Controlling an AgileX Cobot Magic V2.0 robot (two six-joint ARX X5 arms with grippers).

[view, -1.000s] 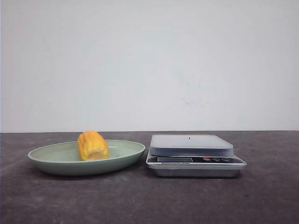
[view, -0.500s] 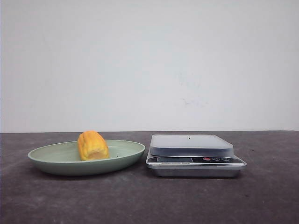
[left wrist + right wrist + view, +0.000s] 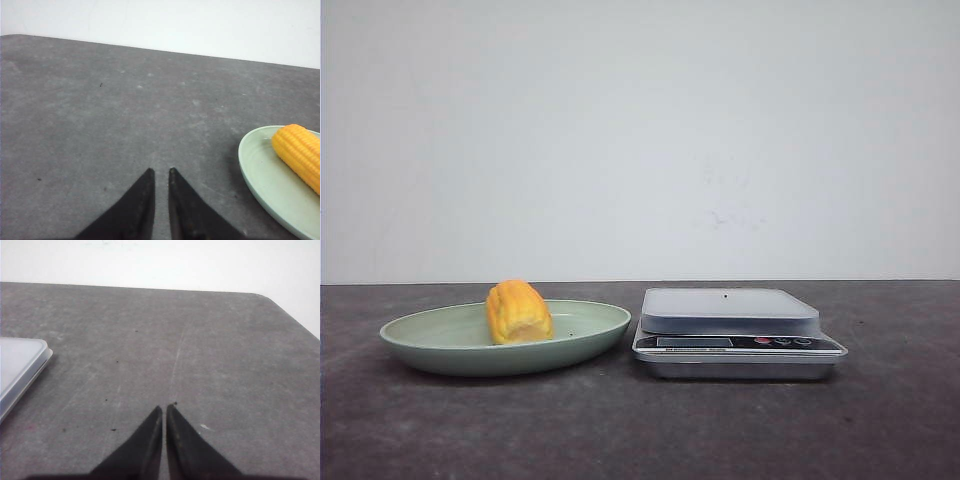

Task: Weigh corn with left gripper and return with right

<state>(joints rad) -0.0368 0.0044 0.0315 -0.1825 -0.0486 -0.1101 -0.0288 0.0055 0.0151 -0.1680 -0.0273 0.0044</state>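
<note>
The corn (image 3: 518, 312), a stubby orange-yellow cob piece, lies on a pale green plate (image 3: 415, 338) at the left of the dark table. A silver digital scale (image 3: 728, 312) with an empty platform stands right of the plate. Neither gripper shows in the front view. In the left wrist view my left gripper (image 3: 160, 171) is empty, its black tips nearly together over bare table, with the plate (image 3: 255, 167) and corn (image 3: 300, 152) off to one side. In the right wrist view my right gripper (image 3: 165, 406) is shut and empty over bare table, with the scale's corner (image 3: 17, 365) at the picture's edge.
A plain white wall stands behind the table. The table's back edge and a rounded corner (image 3: 265, 296) show in the right wrist view. The scale's display and buttons (image 3: 740, 342) face the front.
</note>
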